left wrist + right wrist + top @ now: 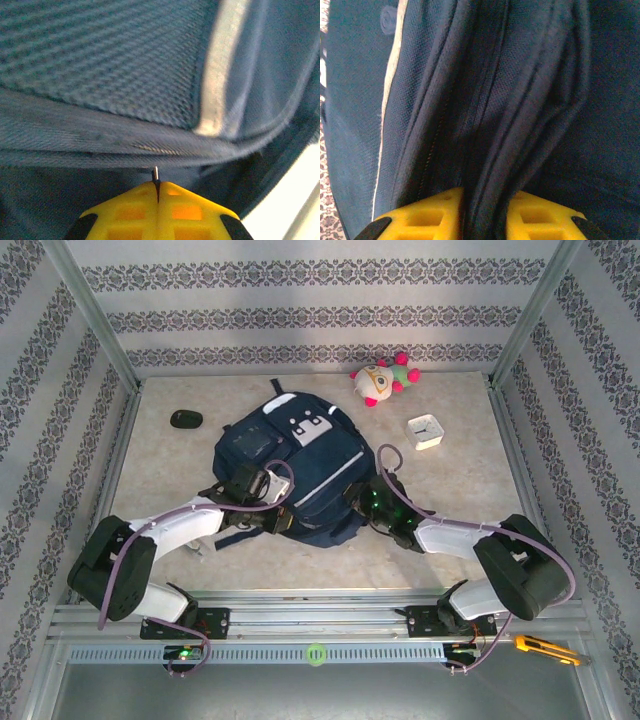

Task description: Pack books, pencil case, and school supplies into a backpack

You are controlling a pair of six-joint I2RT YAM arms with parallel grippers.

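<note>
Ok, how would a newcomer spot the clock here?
Find the large navy-blue fabric backpack lying mid-table. Just beyond its top right corner sits a small square white clock. The colourful plush toy behind it is soft and rounded; the clock is boxy and plain.

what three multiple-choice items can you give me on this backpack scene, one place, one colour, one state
1. In the top view, the white clock lies where from the backpack? A left B right C on it
2. The right pincer has fingers of what colour? A yellow B red C white
3. What is between those fingers? A nothing B a fold of backpack fabric C a pink block
Answers: B, the clock stands right of the backpack; A, both show yellow; B, navy fabric fills the gap.
</note>
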